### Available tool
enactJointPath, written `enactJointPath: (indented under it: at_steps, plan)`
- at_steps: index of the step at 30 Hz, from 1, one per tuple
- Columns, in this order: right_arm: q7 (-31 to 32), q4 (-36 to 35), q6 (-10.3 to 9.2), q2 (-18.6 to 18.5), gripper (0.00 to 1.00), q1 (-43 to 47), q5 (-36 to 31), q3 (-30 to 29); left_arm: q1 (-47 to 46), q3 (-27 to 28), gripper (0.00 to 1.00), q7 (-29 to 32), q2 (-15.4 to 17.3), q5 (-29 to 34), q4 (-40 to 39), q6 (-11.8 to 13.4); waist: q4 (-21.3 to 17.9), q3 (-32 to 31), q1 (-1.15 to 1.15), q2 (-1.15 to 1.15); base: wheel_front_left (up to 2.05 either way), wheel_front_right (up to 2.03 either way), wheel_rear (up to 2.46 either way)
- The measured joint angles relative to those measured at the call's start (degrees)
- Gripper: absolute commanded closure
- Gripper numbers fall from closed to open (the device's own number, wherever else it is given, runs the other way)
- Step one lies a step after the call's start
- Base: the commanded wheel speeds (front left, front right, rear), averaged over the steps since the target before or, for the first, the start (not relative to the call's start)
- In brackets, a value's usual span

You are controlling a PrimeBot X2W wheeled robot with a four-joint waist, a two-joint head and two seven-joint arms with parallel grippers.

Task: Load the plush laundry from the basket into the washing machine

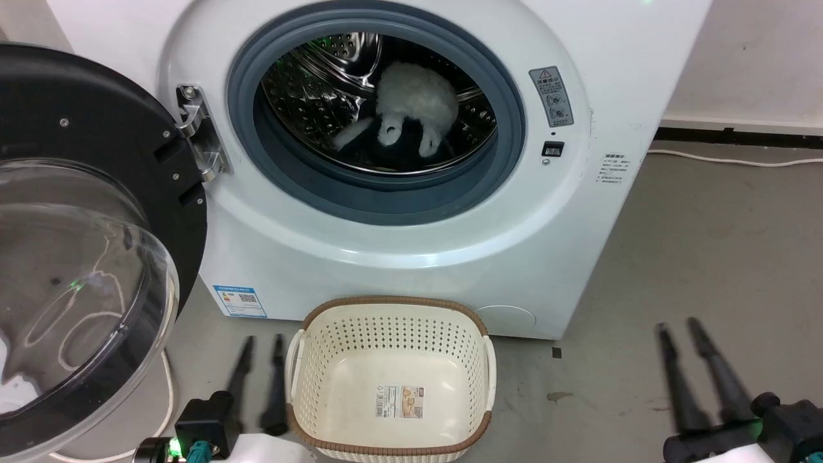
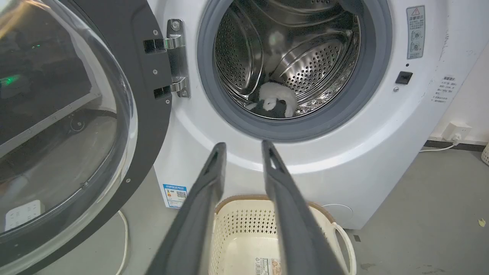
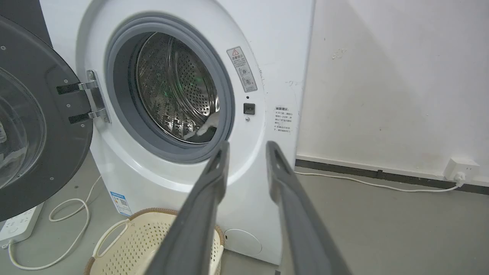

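Head view. The plush laundry (image 1: 415, 106) lies inside the steel drum (image 1: 308, 83) of the washing machine (image 1: 398, 257), upper centre of the frame, with white fur uppermost over a dark part. The door (image 1: 83, 96) stands swung open at the left. The basket (image 1: 392, 301) sits on the floor (image 1: 675, 244) just in front of the machine, lower centre, a sticker (image 1: 400, 401) on its bottom. The left fingers (image 1: 276, 379), lower left beside the basket, and the right fingers (image 1: 710, 360), lower right, are each parted and hold nothing.
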Motion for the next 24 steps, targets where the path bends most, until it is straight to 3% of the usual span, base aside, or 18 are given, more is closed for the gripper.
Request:
enactJointPath:
  at_steps: [24]
  plan:
    - [2.34,0.44,0.00,0.04,1.00,-0.24,-0.49,0.32,0.00,0.65,1.00,2.22,-0.02,1.15,-0.91,-0.51,-0.24,-0.39,0.00,0.00,0.00,0.00,0.00]
